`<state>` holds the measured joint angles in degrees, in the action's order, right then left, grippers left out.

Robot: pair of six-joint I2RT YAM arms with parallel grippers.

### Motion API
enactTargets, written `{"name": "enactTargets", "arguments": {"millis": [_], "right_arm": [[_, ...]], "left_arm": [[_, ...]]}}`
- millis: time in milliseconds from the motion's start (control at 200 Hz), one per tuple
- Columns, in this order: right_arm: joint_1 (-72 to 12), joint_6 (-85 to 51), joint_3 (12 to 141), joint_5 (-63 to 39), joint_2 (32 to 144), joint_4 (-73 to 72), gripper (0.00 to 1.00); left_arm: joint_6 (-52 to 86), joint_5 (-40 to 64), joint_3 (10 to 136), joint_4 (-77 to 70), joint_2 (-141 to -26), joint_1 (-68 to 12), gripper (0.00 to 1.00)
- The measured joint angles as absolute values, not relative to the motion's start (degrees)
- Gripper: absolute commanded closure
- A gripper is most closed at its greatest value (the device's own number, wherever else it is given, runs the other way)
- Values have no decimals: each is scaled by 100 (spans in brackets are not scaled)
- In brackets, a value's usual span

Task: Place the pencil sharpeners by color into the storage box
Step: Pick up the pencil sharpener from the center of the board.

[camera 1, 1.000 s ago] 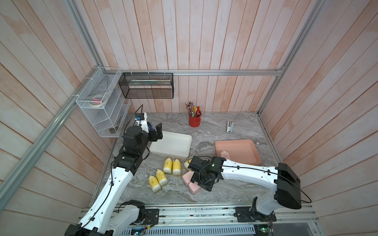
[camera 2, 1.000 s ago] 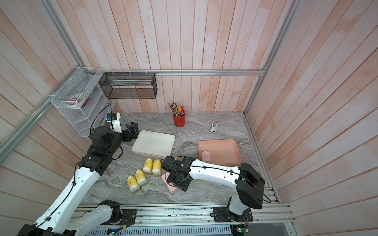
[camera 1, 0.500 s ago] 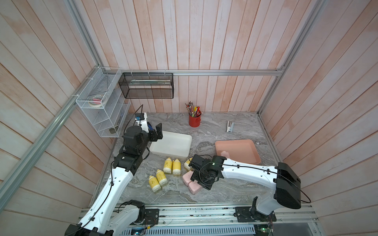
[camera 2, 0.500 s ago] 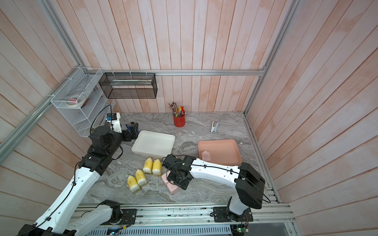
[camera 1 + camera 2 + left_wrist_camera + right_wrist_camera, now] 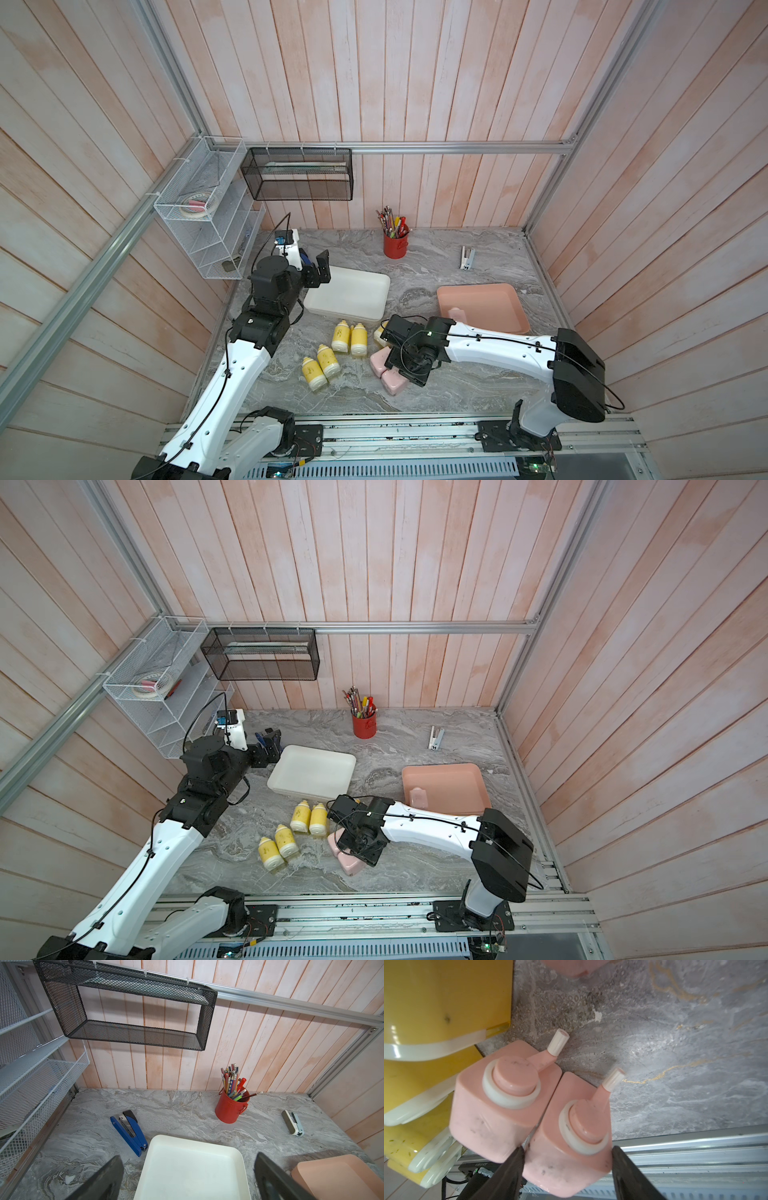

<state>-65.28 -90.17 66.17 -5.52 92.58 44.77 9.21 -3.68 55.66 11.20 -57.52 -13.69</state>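
The grey marbled tabletop (image 5: 436, 257) carries everything. The white-and-black left arm (image 5: 235, 372) climbs from its base on the front rail, folds at a black elbow and reaches toward the back wall with its wrist raised and tipped downward. The left gripper (image 5: 189, 1158) hangs over the left end of the white rectangular plastic tray (image 5: 349, 293), its jaws spread wide with nothing between them.

The right arm (image 5: 498, 349) lies low and nearly level. It stretches from its black shoulder block across the front of the table toward the middle, and its wrist is bent so that the right gripper (image 5: 566, 1153) points down at the surface.

The salmon-pink rectangular tray (image 5: 494, 301) stands to the right of the white one, apart from it. A pale pink boxy sharpener (image 5: 456, 312) sits in its near left corner.

Four yellow bottle-shaped sharpeners with cream ends lie on the table in front of the white tray, as two touching pairs (image 5: 349, 337) (image 5: 320, 368). A fifth (image 5: 379, 332) peeks out from under the right wrist.

Just right of them, two more pink boxy sharpeners with small white cranks stand side by side, touching. The right gripper's jaws are part open around the two sides of a pink sharpener (image 5: 571, 1126), the one nearer the front rail. One finger (image 5: 517, 1167) is at the seam with its neighbour (image 5: 500, 1093). The one between the jaws rests on the table. The edge of another pink sharpener (image 5: 564, 968) shows beyond them in the right wrist view.
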Motion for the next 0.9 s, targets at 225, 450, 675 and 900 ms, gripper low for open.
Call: {"name": "enactTargets", "arguments": {"millis": [225,450,675,900], "right_arm": [[-6528,-8986,6648,-545,9258,4475,38],[-6532,-8938,6654,-473,9251,4480,39],[-6576,-8820,6729,-416,9275,4606,36],[-6744,-8801,7113,-340,9594,4886,34]], "left_arm": [[921,-368,5566,1120,-5752,-1369,0],[923,-366,5566,1120,-5752,-1369,0],[921,-368,5566,1120,-5752,-1369,0],[921,-368,5566,1120,-5752,-1369,0]]}}
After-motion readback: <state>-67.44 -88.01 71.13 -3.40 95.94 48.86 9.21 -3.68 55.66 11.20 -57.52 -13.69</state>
